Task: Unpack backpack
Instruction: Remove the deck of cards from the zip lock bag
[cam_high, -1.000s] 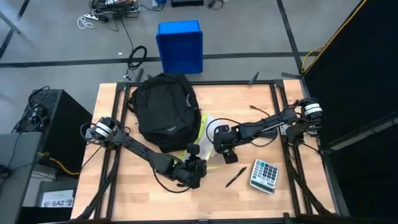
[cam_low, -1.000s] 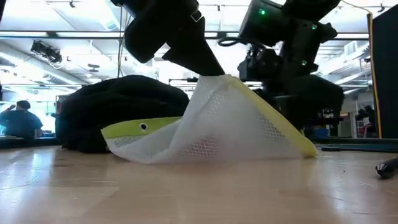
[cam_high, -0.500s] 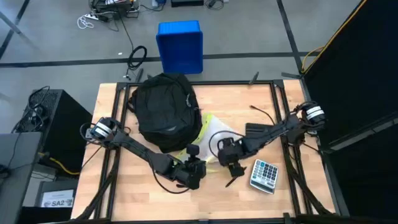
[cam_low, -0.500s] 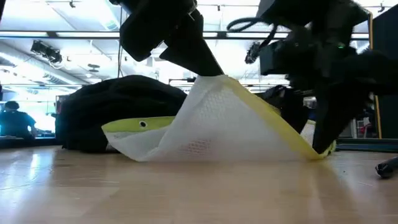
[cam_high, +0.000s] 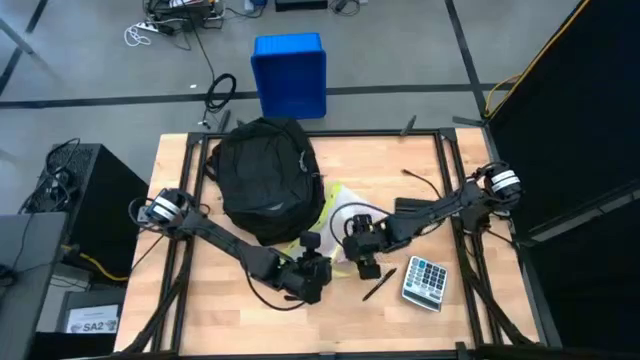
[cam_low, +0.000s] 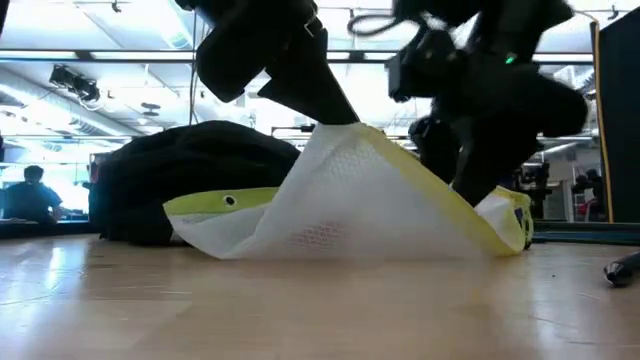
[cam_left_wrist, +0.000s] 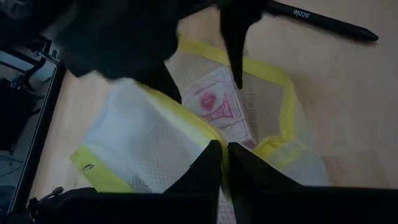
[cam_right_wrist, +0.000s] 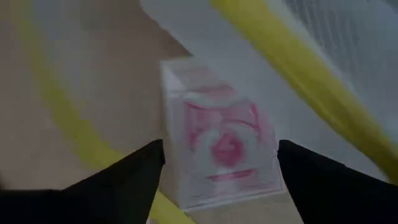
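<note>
High view: one large black soft fabric backpack (cam_high: 265, 178) lying at upper centre of the wooden table (cam_high: 180, 300), rounded end toward the lower frame. Just right of it, one white mesh pouch with yellow trim (cam_high: 335, 212), partly hidden under both arms. At lower right, one grey calculator with dark keys (cam_high: 424, 281) and, beside it, one black pen (cam_high: 378, 285). Beyond the table's top edge, one blue plastic bin (cam_high: 290, 73) on the floor. Two dark arms meeting at lower centre: left gripper (cam_high: 312, 262) pinched on the pouch's edge, right gripper (cam_high: 364, 262) just beside it, over the pouch.

Low view: backpack (cam_low: 190, 175) a dark mound at centre left, the pouch (cam_low: 340, 205) lifted into a tent in front of it, blocking its right side. Peak of the tent clamped by the arm coming from the upper left. Second arm descending at right behind the pouch's yellow edge. One seated person (cam_low: 32, 195) far off at the left edge.

Left wrist view: left gripper (cam_left_wrist: 224, 163) closed tight on the yellow trim; one pink-patterned white box (cam_left_wrist: 217, 112) inside the mesh; pen (cam_left_wrist: 323, 20) at upper right.

Right wrist view: right gripper (cam_right_wrist: 221, 171) spread wide, one finger either side of the same box (cam_right_wrist: 217, 146), not touching it.
</note>
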